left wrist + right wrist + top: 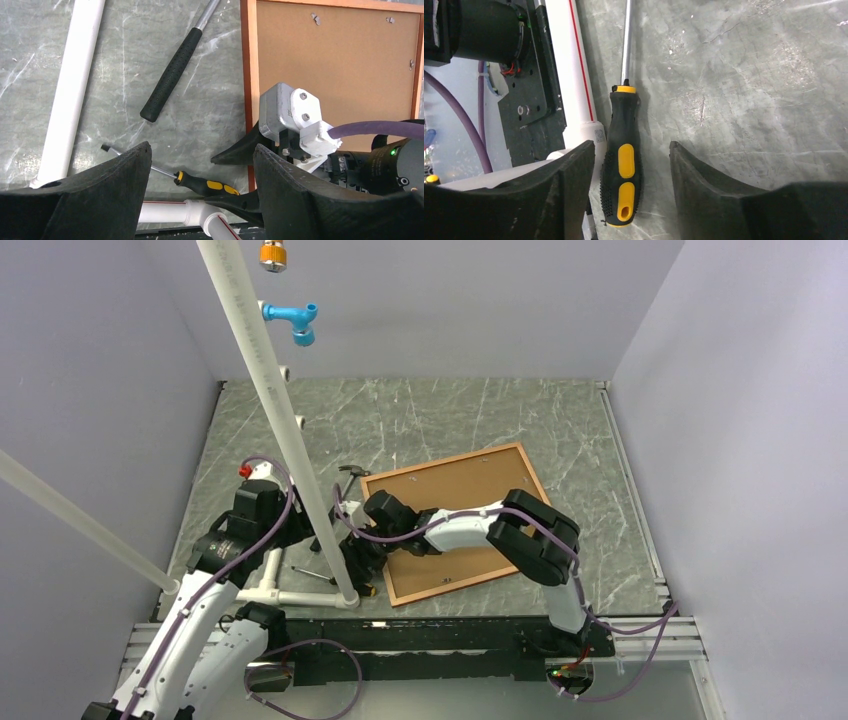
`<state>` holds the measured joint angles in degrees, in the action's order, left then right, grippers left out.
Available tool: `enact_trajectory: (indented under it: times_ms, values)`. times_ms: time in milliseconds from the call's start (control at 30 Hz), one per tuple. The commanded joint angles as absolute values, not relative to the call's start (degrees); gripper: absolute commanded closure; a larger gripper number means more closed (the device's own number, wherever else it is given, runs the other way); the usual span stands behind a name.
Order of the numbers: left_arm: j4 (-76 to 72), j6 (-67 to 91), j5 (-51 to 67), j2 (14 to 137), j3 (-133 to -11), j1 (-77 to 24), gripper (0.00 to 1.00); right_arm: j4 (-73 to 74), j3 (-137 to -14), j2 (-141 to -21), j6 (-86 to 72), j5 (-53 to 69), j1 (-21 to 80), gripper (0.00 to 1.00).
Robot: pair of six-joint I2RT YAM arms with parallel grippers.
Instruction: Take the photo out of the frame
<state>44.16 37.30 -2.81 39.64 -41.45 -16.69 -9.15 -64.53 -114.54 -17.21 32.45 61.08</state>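
Arms low, R over frame (248, 75), R end effector (630, 146) wide astride screwdriver (621, 200), L end effector (202, 147) wide

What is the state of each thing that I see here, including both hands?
frame: lying face down, back up.
photo: inside the frame, only its brown backing shows.
left hand: open, empty.
right hand: open, fingers either side of the screwdriver handle.
screwdriver: lying flat.
hammer: lying flat beside the frame.

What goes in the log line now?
right pincer: open around black-and-yellow-handled screwdriver | left pincer: open, empty | thin orange-red rectangular frame: face-down
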Motion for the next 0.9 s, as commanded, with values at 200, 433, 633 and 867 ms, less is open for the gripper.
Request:
enact_trajectory:
  times_ms: [200,433,633,867]
  values:
    - [41.4,37.8,-1.1,39.7,-40.0,-16.5,0.22,-4.2,-64.7,-105.7,-19.8,25.6,61.0,0.35]
    - [36.9,37.0,3.2,37.4,-35.9,-16.5,0.16,4.0,-61.2,-98.0,-25.4,19.8,61.1,0.33]
    - [29.2,37.1,12.8,41.1,-32.2,-16.5,0.14,10.6,-54.7,-91.0,-26.2,12.2,61.1,0.31]
    - [15.2,40.1,25.7,51.8,-28.3,-16.6,0.17,21.7,-49.3,-80.7,-22.4,3.5,62.4,0.25]
